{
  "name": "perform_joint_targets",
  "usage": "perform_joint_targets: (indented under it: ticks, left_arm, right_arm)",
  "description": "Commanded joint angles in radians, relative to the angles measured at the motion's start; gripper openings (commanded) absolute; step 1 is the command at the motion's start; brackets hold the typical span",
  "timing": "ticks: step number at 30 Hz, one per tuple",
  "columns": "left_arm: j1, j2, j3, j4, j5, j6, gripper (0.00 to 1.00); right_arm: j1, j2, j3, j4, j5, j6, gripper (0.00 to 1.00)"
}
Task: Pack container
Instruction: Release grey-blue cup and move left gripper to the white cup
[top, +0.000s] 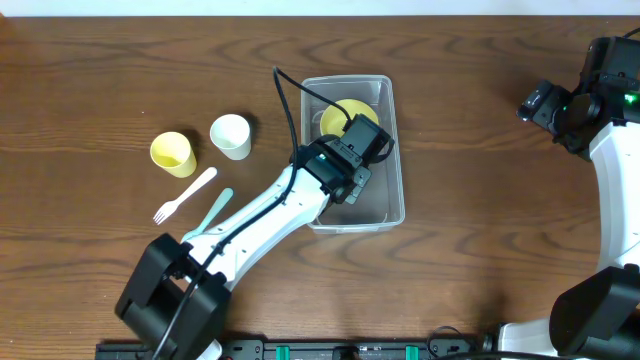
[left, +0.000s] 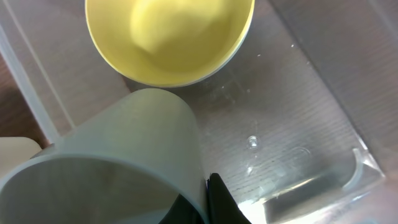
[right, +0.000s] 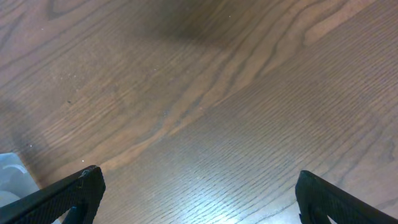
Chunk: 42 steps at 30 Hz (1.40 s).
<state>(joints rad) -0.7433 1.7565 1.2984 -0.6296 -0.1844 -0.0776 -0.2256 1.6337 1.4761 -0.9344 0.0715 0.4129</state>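
While inside container (left: 323, 106), pale cup (left: 124, 143) beside yellow bowl (left: 168, 37).

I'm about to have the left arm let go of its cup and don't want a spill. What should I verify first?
1. Grey cup is inside the container walls: ok.
2. Left end effector has a firm hold: ok, the cup wall sits between its fingers.
3. Cup is clear of the yellow bowl: cannot tell, they sit very close.
4. Cup bottom rests on the container floor: cannot tell.
5. Right end effector is out of the way: ok, it is open over bare table.
6. Packing is complete: not ok. The yellow cup, white cup and fork lie outside.
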Motion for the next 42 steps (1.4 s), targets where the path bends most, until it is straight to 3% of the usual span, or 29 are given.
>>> perform_joint_targets:
  ticks: [1,3,5,6,18,26,33,42]
  left_arm:
    - [0.002,0.026,-0.003,-0.005,-0.019,0.002,0.06]
    - [0.001,0.028,-0.003,-0.006,-0.019,0.002,0.09]
    - [0.001,0.028,-0.003,-0.005,-0.019,0.002,0.24]
    - [0.002,0.028,-0.003,-0.005,-0.019,0.002,0.26]
    - [0.002,0.018,0.011,-0.01,-0.037,0.002,0.27]
    - [0.024,-0.148,0.172,-0.141,-0.105,0.002,0.34]
    - [0.196,-0.279,0.174,-0.166,-0.146,-0.002,0.39]
    - [0.408,-0.154,0.174,-0.125,-0.055,0.002,0.44]
  right_arm:
    - [-0.002,0.005,0.0,-0.001,0.003,0.001,0.99]
    - [-0.002,0.005,0.0,-0.001,0.003,0.001,0.99]
    - [-0.002,0.005,0.0,-0.001,0.004,0.001,0.99]
    - [-0.002,0.005,0.0,-0.001,0.004,0.001,0.99]
    - [-0.002,0.005,0.0,-0.001,0.003,0.001,0.99]
    - [-0.002,0.005,0.0,-0.001,0.003,0.002,0.99]
    - [-0.002,0.005,0.0,-0.001,0.003,0.001,0.99]
    - [-0.002,0.005,0.0,-0.001,0.003,0.001,0.99]
